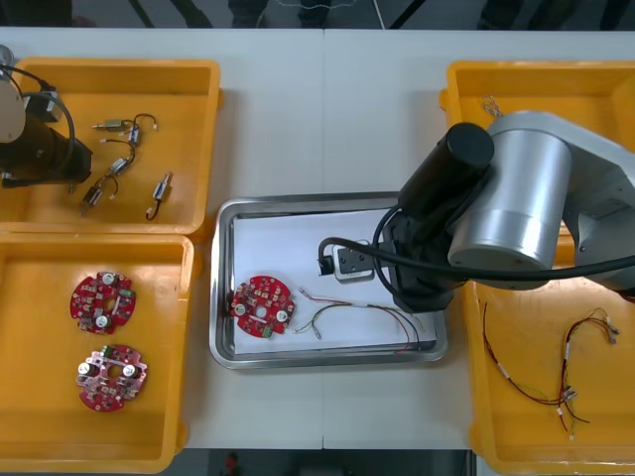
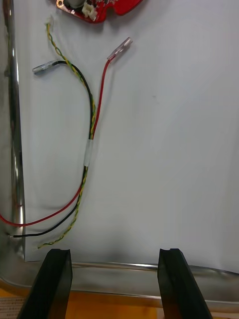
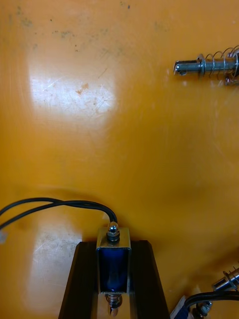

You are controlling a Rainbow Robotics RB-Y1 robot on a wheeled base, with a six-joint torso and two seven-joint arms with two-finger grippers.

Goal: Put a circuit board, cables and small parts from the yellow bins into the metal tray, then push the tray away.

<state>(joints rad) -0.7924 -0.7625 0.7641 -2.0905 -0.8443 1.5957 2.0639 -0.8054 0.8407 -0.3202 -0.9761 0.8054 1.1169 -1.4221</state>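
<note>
- Front view set out the light table [image 1: 327,109], with yellow bins [image 1: 456,79] at both sides and the metal tray [image 1: 223,297] between them, its rim shiny and its floor white.
- My right arm [image 1: 526,198] reached over the tray's right part; my left arm [image 1: 35,149] stood over the far-left bin [image 1: 203,74].
- My right gripper [image 2: 114,251] was open above the tray's rim, fingers well apart with nothing between them.
- My left gripper [image 3: 113,245] was closed on a small metal part [image 3: 113,261]: a blue body in a bright frame, a rounded nut on top and two black leads curving off to one side. The left wrist view gave me that grip; the front view gave me where the arm was.
- A round red circuit board [image 1: 262,305] lay flat in the tray's left part, dotted with silver and white components.
- Just beside it lay a cable bundle [image 2: 89,149]. From the front it read as thin lines. The right wrist view told the strands apart: red, black and a yellow-green twist, bound by a clear sleeve, with two ends in clear terminals.
- Two more boards [image 1: 102,301] lay in the near-left bin [image 1: 40,397], spare cables [image 1: 556,387] in the near-right bin [image 1: 516,436], and loose small parts [image 1: 129,159] in the far-left bin.
</note>
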